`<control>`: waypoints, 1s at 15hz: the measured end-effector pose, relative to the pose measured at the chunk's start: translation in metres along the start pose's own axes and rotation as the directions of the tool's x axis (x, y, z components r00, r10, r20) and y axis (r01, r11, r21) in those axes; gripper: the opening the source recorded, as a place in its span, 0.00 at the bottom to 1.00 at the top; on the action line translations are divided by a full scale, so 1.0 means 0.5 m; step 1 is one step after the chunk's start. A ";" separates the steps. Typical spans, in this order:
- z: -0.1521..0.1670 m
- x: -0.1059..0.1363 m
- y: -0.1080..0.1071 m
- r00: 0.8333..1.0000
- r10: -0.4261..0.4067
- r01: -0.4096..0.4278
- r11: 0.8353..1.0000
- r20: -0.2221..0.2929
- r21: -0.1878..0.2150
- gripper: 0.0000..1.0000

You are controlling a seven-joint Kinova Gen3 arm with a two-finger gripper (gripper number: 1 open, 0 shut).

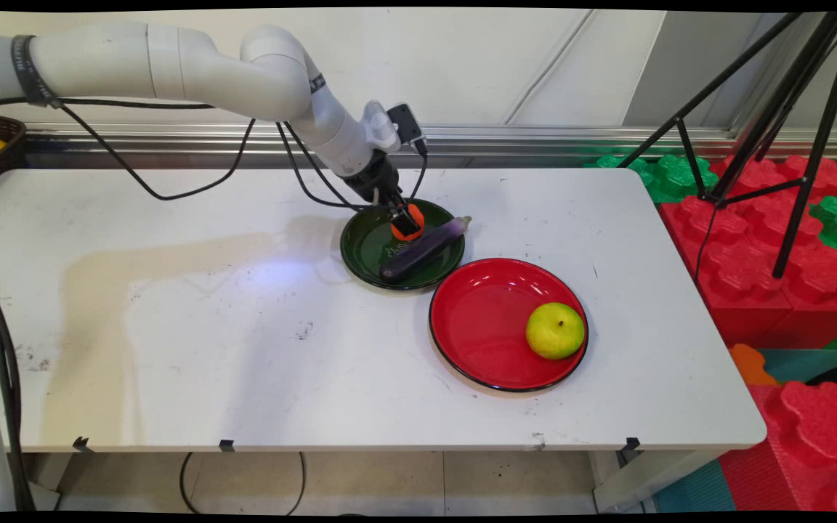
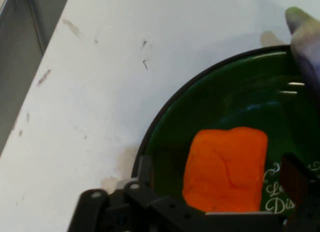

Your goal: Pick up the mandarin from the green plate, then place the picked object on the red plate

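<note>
- The gripper (image 1: 405, 223) is low over the green plate (image 1: 368, 247), in the upper middle of the main pic.
- An orange thing (image 1: 414, 213) sits btwn its fingers. It's squishy-looking w/ flat sides in the hand pic (image 2: 226, 168). The fingers are closed in on it, so the gripper is holding it.
- In the hand pic one black finger (image 2: 296, 184) sits at the orange thing's right side. The green plate (image 2: 240, 101) fills the lower right.
- A purple eggplant (image 1: 424, 248) lies across the green plate, just below and right of the gripper. Its stem end pokes over the plate's upper right rim. In the hand pic its tip (image 2: 305, 36) shows at the upper right.
- A red plate (image 1: 476, 319) sits just beside the green one, lower right.
- A yellow-green apple (image 1: 555, 330) rests on the red plate's right side.
- Both plates stand on the white table (image 1: 171, 327).
</note>
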 end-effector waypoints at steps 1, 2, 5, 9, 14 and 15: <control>0.005 -0.001 0.000 1.000 0.003 -0.003 1.000 0.005 -0.001 1.00; 0.008 -0.002 -0.001 1.000 0.006 -0.006 1.000 0.010 -0.001 0.00; 0.011 -0.002 -0.002 0.999 0.026 -0.026 1.000 0.019 -0.004 0.00; -0.011 0.006 -0.005 0.999 0.051 -0.051 0.999 0.015 0.008 0.00; -0.119 0.034 0.005 0.996 0.074 -0.072 0.996 -0.040 0.047 0.00; -0.143 0.040 0.010 0.996 0.075 -0.072 0.996 -0.057 0.052 0.00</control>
